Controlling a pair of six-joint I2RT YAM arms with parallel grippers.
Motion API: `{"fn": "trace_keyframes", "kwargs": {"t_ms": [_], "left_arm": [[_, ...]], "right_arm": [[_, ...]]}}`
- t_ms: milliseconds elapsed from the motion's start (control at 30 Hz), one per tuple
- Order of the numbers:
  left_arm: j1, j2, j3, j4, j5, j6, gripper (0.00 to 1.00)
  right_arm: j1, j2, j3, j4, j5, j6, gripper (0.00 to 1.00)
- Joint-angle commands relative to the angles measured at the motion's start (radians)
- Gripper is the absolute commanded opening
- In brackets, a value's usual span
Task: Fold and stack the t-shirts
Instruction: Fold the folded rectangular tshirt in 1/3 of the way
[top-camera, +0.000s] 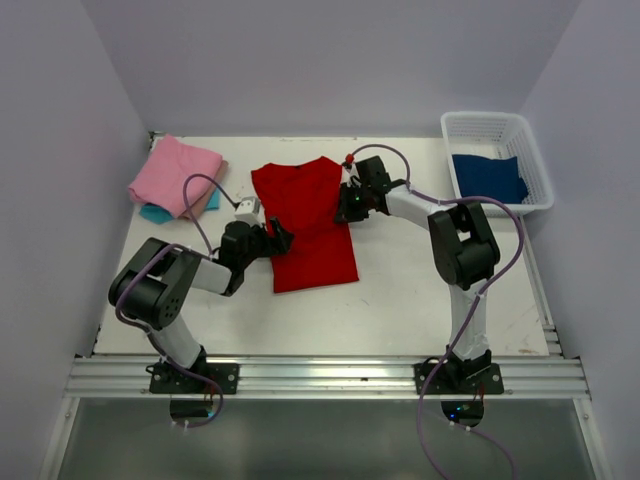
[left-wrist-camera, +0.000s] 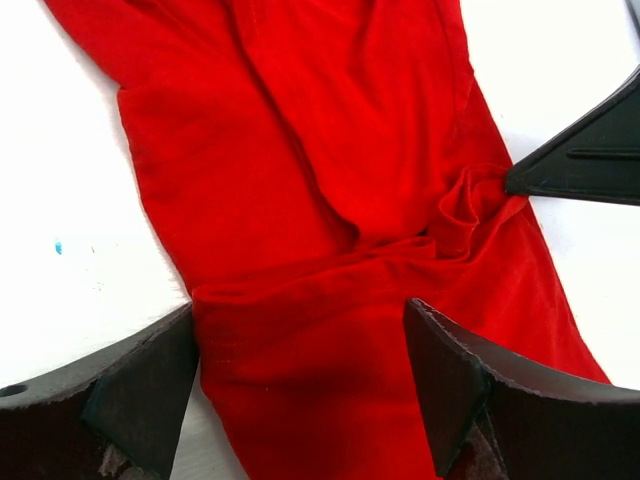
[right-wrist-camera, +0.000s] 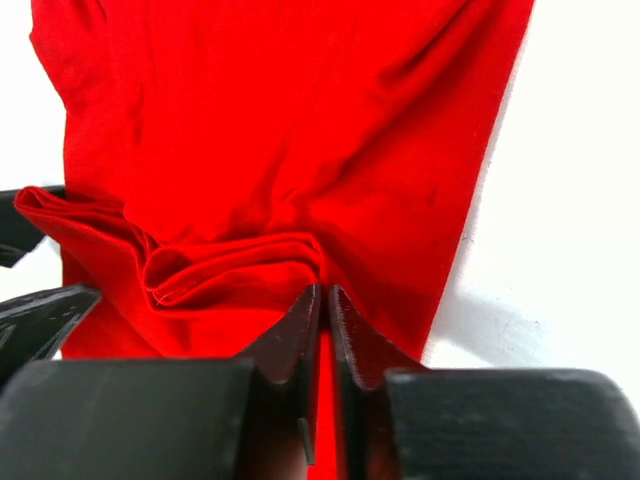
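While the right gripper (right-wrist-camera: 325, 300) is clamped, jaws together, on a bunched fold at the right edge of the red t-shirt (top-camera: 305, 225), the left gripper (left-wrist-camera: 300, 318) sits at the opposite left edge, jaws apart, cloth between them but not pinched. Shirt lies mid-desk (top-camera: 400, 290), long axis near-to-far, arms flanking its short width. Left gripper is closer to the near end; probably must close before any fold. Pink stack (top-camera: 175, 168) sits far left.

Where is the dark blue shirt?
Overhead view: the dark blue t-shirt lies inside the white basket in the far right corner, right of the red t-shirt.
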Motion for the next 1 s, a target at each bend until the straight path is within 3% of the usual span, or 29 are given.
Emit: {"fn": "trace_keyframes", "kwargs": {"t_ms": [0,67,200,300,967], "left_arm": [[0.012,0.025,0.022,0.098,0.027,-0.009,0.83],[0.012,0.042,0.03,0.109,0.042,-0.011,0.79],[0.017,0.077,0.04,0.141,0.082,-0.024,0.65],[0.02,0.091,0.04,0.157,0.105,-0.031,0.6],[0.022,0.021,0.082,0.166,0.186,-0.038,0.46]], "right_arm": [[-0.002,0.014,0.031,0.015,-0.03,0.002,0.08],[-0.002,0.015,0.028,0.013,-0.031,0.002,0.01],[-0.002,0.018,0.022,0.018,-0.037,0.002,0.0],[-0.002,0.012,0.013,0.02,-0.042,0.002,0.0],[-0.004,-0.2,-0.108,0.027,0.052,-0.009,0.0]]}}
